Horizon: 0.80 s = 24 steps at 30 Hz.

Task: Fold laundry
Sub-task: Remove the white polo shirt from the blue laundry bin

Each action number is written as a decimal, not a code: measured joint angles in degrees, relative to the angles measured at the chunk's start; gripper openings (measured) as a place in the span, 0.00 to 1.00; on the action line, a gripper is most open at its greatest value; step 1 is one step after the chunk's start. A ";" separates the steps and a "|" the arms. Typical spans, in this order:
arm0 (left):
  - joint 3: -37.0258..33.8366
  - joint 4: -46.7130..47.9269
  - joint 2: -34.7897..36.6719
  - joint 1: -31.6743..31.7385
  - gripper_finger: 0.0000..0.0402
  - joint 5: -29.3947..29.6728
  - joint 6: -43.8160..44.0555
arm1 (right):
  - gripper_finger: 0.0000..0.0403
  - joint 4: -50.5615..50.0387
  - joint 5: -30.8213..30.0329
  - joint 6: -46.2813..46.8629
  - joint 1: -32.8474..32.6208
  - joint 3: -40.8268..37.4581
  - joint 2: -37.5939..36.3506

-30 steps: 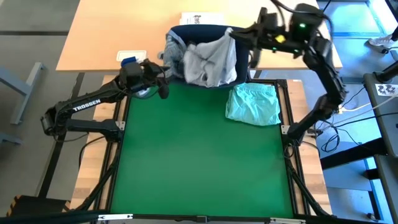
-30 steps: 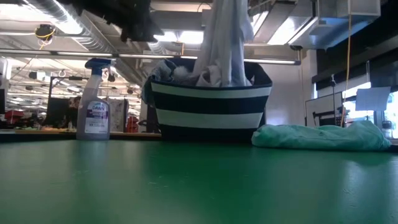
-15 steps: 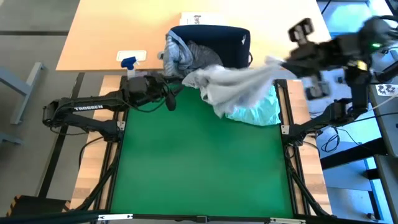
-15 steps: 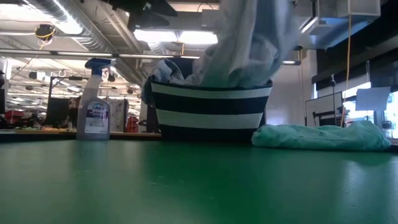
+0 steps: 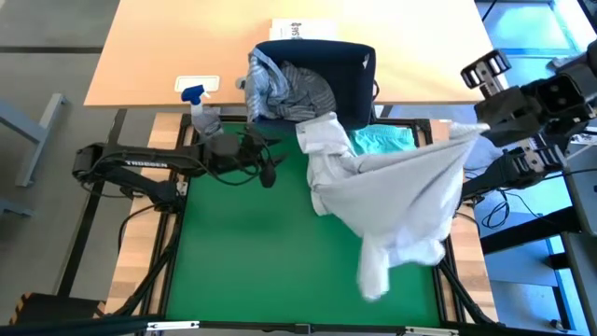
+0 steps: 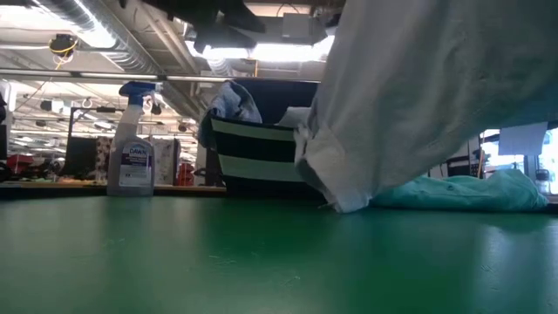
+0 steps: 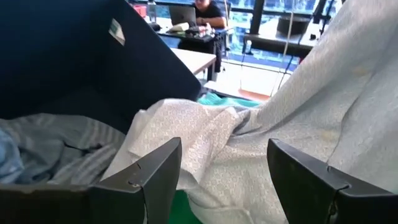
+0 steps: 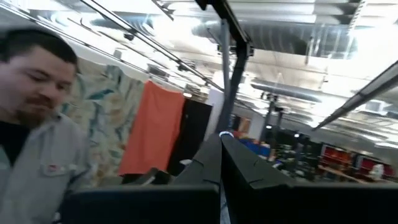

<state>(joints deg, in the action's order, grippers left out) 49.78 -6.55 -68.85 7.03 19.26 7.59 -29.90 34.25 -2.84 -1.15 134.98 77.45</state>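
white t-shirt (image 5: pixel 401 201) hides most of mint-teal garment (image 5: pixel 382 140)

A green mat (image 5: pixel 280 252) covers the table, with a pale wooden desk (image 5: pixel 168 47) at 12 o'clock and grey floor (image 5: pixel 47 37) toward 10 o'clock. Low down, ceiling ducts (image 6: pixel 78 22) and strip lights (image 6: pixel 261 52) run overhead; windows (image 7: pixel 273 12) back a distant desk (image 7: pixel 193 59).

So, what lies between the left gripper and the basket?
In the left wrist view, a corner of the white t-shirt lies between the open left gripper and the basket.
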 joint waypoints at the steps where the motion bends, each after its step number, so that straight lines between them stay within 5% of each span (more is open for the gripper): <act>1: 0.00 -0.02 -0.38 -0.18 0.58 0.03 0.00 | 0.00 -0.15 0.01 0.52 -0.63 0.00 0.00; 12: 0.00 0.25 -2.12 -0.44 0.58 0.05 0.91 | 0.00 -0.14 -0.22 1.10 -4.13 -0.07 0.39; 18: -0.02 1.47 -3.95 0.96 0.58 -1.74 13.98 | 0.00 -0.19 -1.67 0.86 -4.09 -0.07 0.44; 24: -0.02 0.94 -13.23 1.02 0.58 -8.79 28.03 | 0.00 -0.34 -1.67 -0.63 -4.09 -0.07 0.42</act>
<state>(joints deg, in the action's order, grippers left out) 49.76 -5.61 -82.08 8.05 10.47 35.62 -30.23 32.58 -3.46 -5.23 134.91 77.87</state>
